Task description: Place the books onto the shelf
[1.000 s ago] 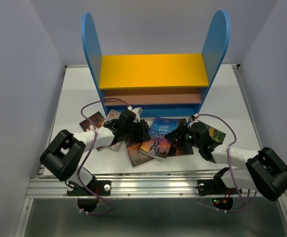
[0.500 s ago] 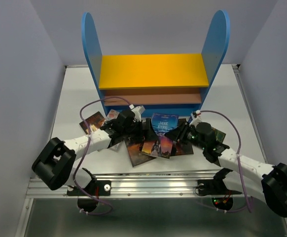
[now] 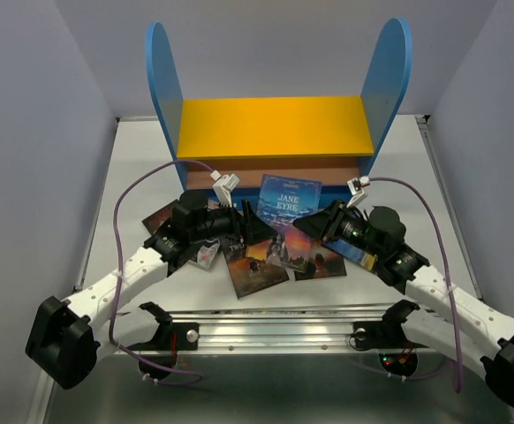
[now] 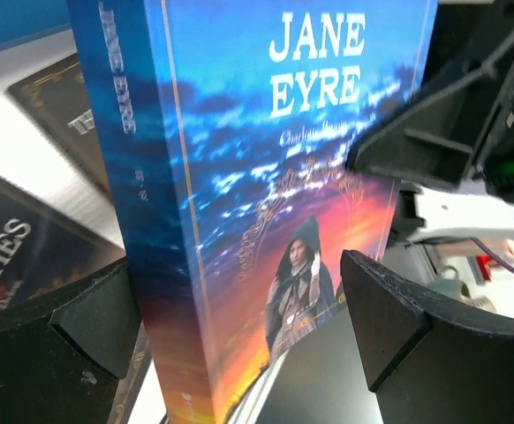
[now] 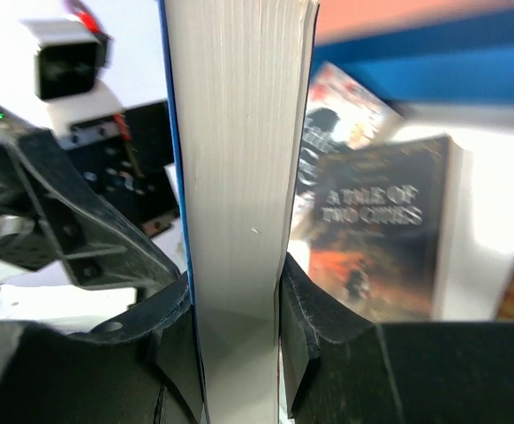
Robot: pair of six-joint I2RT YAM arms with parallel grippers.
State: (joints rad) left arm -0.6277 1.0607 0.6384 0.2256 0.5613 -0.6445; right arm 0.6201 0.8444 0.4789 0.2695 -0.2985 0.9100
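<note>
Right gripper (image 5: 237, 309) alone pinches the Jane Eyre book (image 3: 289, 194) upright, just in front of the shelf (image 3: 270, 126). Left gripper (image 4: 239, 327) is spread wide around it, not squeezing. With only one pinch on the page edge, I reckon the book could swing or clip the shelf going in.

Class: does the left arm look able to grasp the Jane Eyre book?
Likely yes: the left fingers stand open either side of the upright Jane Eyre book, nothing between, though the right fingers grip it at its page edge.
</note>
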